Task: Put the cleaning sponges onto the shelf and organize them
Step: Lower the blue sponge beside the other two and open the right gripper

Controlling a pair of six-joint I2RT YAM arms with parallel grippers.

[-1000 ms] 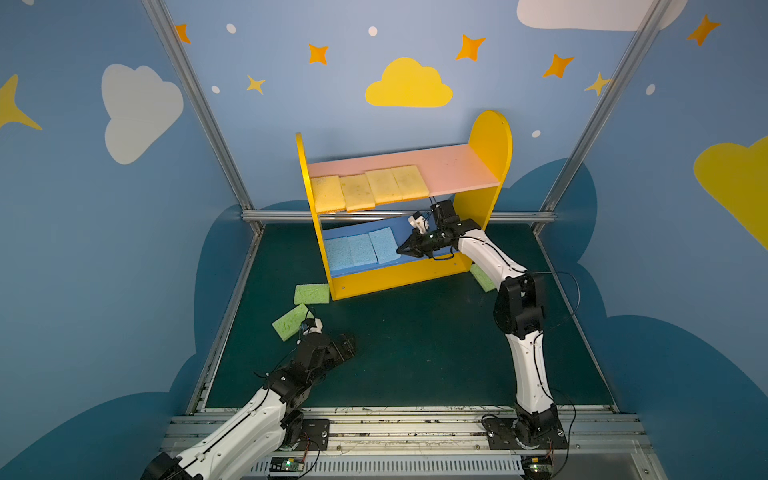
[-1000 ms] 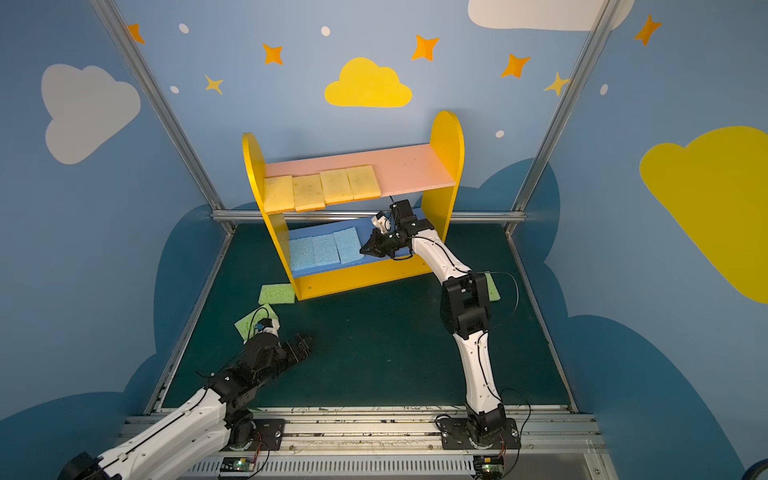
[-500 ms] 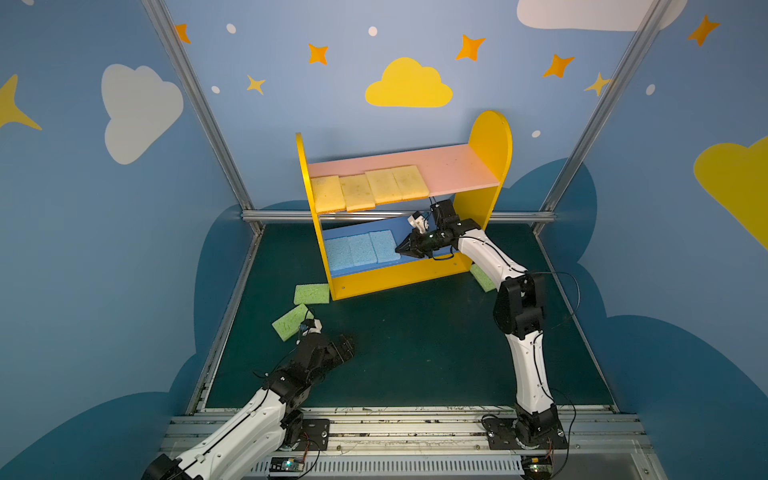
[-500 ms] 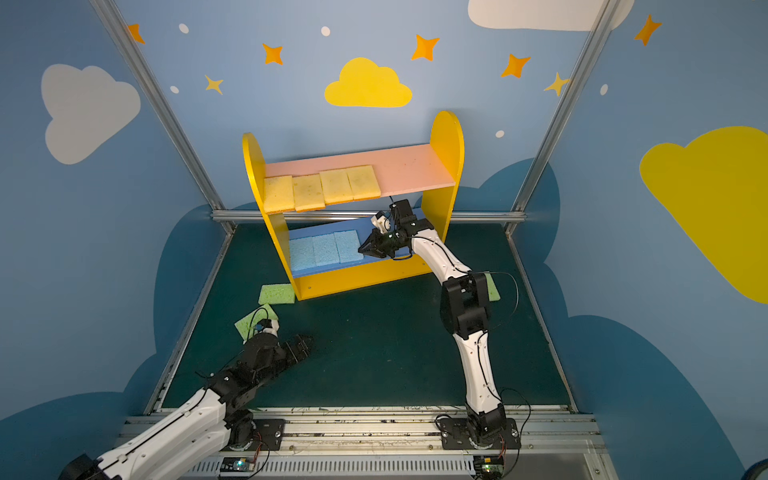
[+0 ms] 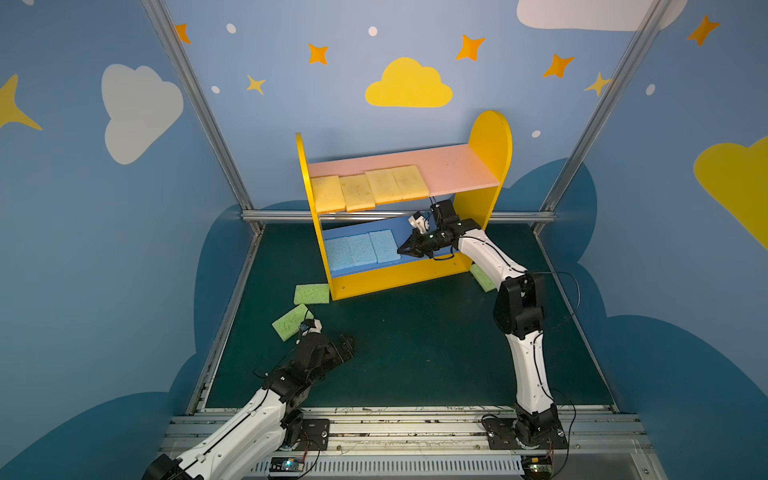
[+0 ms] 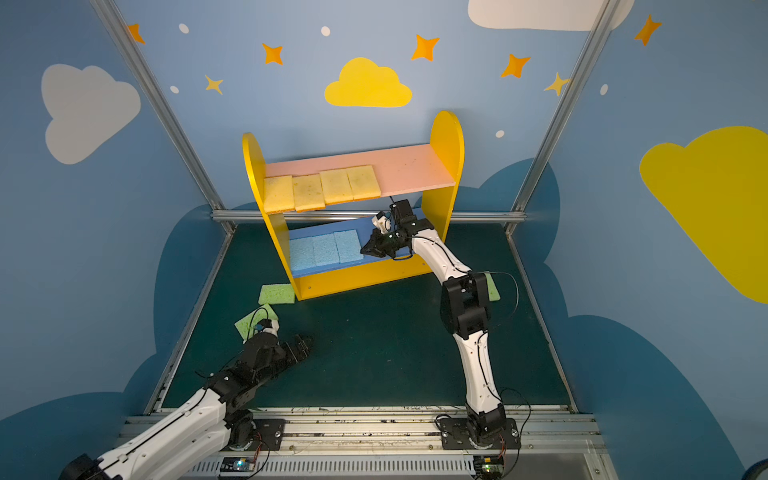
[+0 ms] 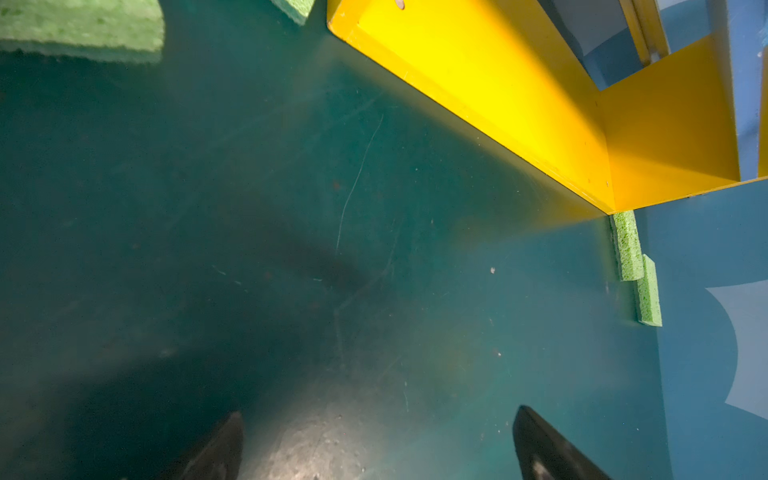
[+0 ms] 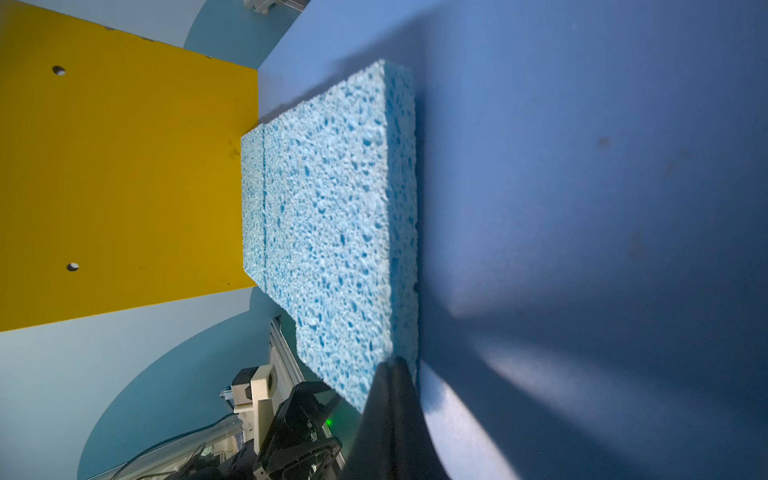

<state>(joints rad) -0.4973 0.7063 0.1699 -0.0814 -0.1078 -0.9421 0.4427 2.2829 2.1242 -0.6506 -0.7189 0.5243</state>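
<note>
Sponges like these look soft, light and full of little holes, so I think they will squash but not break or slip. Four yellow sponges point(image 5: 370, 191) lie in a row on the pink board point(image 5: 457, 170) of the shelf point(image 5: 490, 137), in the middle of both top views. Three blue sponges point(image 5: 359, 251) lie side by side on the blue board point(image 8: 582, 166) just below. The green sponges point(image 5: 311, 294) are not put away yet. Two lie on the floor point(image 5: 415, 353) left of the shelf, and the left wrist view shows two more at its right edge, by the shelf's corner. The right gripper point(image 5: 402, 250) is inside the shelf, closed with nothing in it, and its tip sits right at the edge of the nearest blue sponge. To me that looks like a nudge to tidy the row. The left gripper point(image 7: 378, 436) is wide open over bare floor at the lower left, holding nothing. A flat sponge is best pinched across its two long thin sides — gently, because a hard squeeze would bend it. A finger pushed down too hard beside it may catch on the floor.
</note>
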